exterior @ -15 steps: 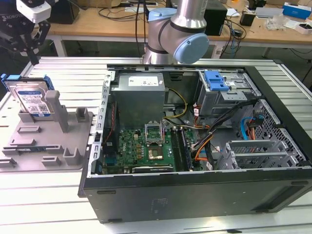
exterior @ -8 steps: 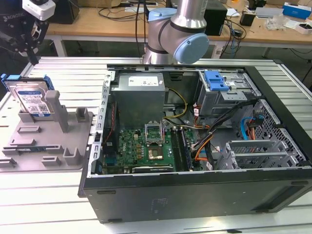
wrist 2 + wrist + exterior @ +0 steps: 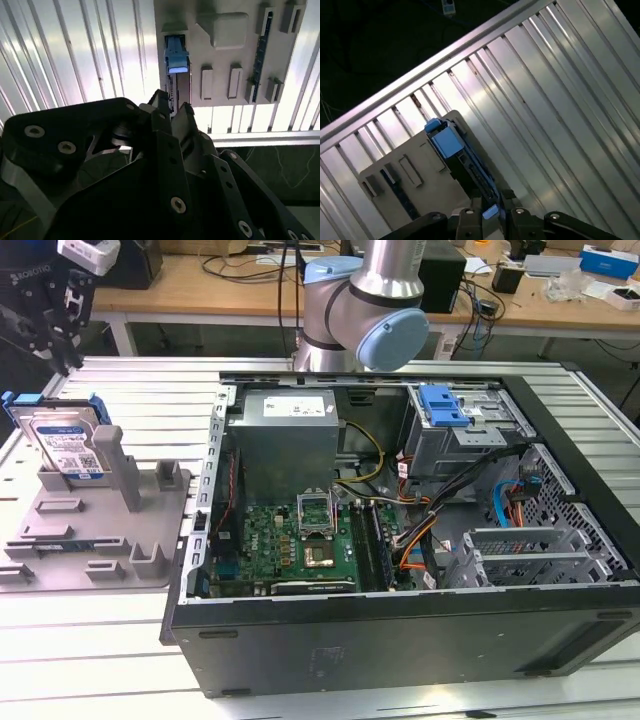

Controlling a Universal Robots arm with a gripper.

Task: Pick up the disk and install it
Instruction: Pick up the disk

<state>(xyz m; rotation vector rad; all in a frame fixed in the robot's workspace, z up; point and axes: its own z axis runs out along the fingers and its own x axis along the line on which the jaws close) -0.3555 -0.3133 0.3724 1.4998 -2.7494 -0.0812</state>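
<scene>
The disk (image 3: 65, 445), silvery with a white-and-blue label and a blue carrier frame, stands on edge in a slot of the grey holder plate (image 3: 100, 540) at the exterior view's left. My gripper (image 3: 62, 352) hangs just above its top edge without touching it. Both wrist views look down on the disk edge-on, showing a thin strip with a blue end (image 3: 176, 57) (image 3: 447, 141). My gripper (image 3: 172, 111) (image 3: 493, 209) is lined up over that strip. Its fingers stand slightly apart, with nothing held between them.
An open computer case (image 3: 400, 625) fills the middle and right of the ribbed metal table (image 3: 120, 640). Its metal drive bay carries a blue latch (image 3: 445, 405) at the back right. The arm's base (image 3: 365, 310) stands behind the case. Cluttered benches run along the back.
</scene>
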